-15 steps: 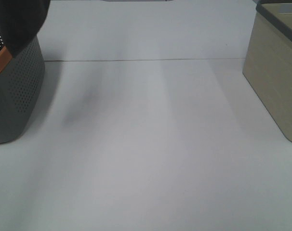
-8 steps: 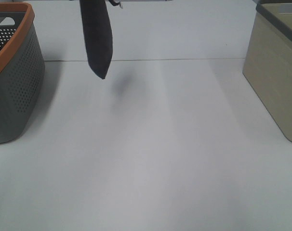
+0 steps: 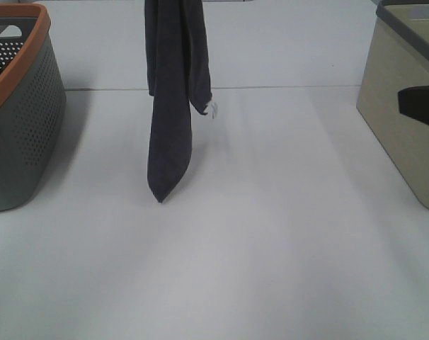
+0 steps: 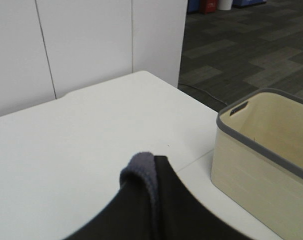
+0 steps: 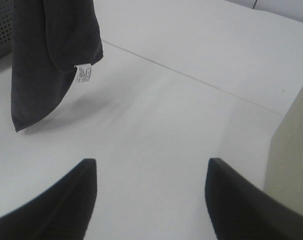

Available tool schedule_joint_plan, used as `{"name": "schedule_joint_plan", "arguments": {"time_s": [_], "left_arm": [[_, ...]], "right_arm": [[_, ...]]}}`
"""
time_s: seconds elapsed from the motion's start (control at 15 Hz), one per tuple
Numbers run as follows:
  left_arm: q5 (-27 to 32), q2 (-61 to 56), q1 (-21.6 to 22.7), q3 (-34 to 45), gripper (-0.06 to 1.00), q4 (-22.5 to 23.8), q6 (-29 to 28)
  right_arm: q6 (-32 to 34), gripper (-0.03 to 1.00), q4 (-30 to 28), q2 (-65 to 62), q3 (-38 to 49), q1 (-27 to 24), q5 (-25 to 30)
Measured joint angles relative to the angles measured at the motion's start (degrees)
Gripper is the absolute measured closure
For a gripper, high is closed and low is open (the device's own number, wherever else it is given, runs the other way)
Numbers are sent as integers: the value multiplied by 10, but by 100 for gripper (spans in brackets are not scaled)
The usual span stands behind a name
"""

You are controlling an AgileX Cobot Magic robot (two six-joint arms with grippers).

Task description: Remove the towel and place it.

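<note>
The dark navy-grey towel [image 3: 173, 106] hangs down in a long fold from the top edge of the high view, left of the middle. Its small white tag [image 3: 213, 110] sticks out on the right. Its lower tip hangs close above the white table [image 3: 271, 234]. My left gripper [image 4: 156, 205] is shut on the towel's upper fold [image 4: 141, 170]; in the high view it is out of frame above. My right gripper [image 5: 149, 200] is open and empty, well above the table to the right of the towel [image 5: 51, 60]. It shows as a dark shape [image 3: 418, 106] at the right edge.
A grey perforated basket with an orange rim [image 3: 23, 127] stands at the left edge. A beige basket with a grey rim [image 3: 402, 106] stands at the right and also shows in the left wrist view [image 4: 264, 160]. A seam [image 3: 285, 87] crosses the table at the back.
The towel has come away from the grey basket, moved right toward the middle and dropped lower. The right gripper has come into the high view at the right edge.
</note>
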Motion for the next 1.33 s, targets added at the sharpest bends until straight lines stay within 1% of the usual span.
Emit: {"name": "schedule_joint_plan", "arguments": {"time_s": [0.13, 0.2, 0.27, 0.33, 0.4, 0.47, 0.53, 0.6, 0.67, 0.73, 0.8, 0.87, 0.93, 1.07, 1.13, 1.2, 1.27, 1.33], "left_arm": [[27, 0, 0, 6, 94, -47, 57], [45, 0, 0, 6, 94, -57, 74], [57, 0, 0, 6, 94, -61, 82], [76, 0, -1, 6, 94, -62, 88], [88, 0, -2, 6, 94, -63, 92], [96, 0, -2, 6, 94, -65, 95], [99, 0, -2, 6, 94, -65, 95], [99, 0, -2, 6, 94, -65, 95], [99, 0, -2, 6, 94, -65, 95], [99, 0, -2, 6, 94, -65, 95], [99, 0, -2, 6, 94, -65, 95], [100, 0, -2, 6, 94, -65, 95], [101, 0, -2, 6, 94, -65, 95], [100, 0, -2, 6, 94, -65, 95], [100, 0, -2, 6, 94, -65, 95], [100, 0, -2, 6, 94, -65, 95], [100, 0, -2, 6, 94, -65, 95], [100, 0, -2, 6, 94, -65, 95]], "right_arm": [[-98, 33, 91, 65, 0, 0, 0], [-149, 33, 138, 95, 0, 0, 0], [-176, 33, 165, 110, 0, 0, 0], [-230, 33, 216, 139, 0, 3, 1], [-292, 33, 275, 163, 0, 18, -7], [-432, 33, 391, 212, 0, 89, -60], [-497, 33, 426, 241, -2, 138, -112], [-529, 33, 438, 270, -11, 186, -157], [-540, 33, 442, 301, -25, 225, -189], [-541, 33, 445, 334, -43, 261, -212], [-539, 33, 446, 350, -54, 278, -224], [-530, 33, 446, 375, -74, 310, -249], [-510, 33, 447, 398, -97, 333, -278], [-433, 34, 446, 439, -142, 372, -337], [-380, 34, 423, 459, -159, 390, -365], [-310, 34, 369, 478, -174, 407, -394], [-222, 35, 300, 498, -179, 428, -437], [-112, 35, 215, 520, -179, 456, -509]]}}
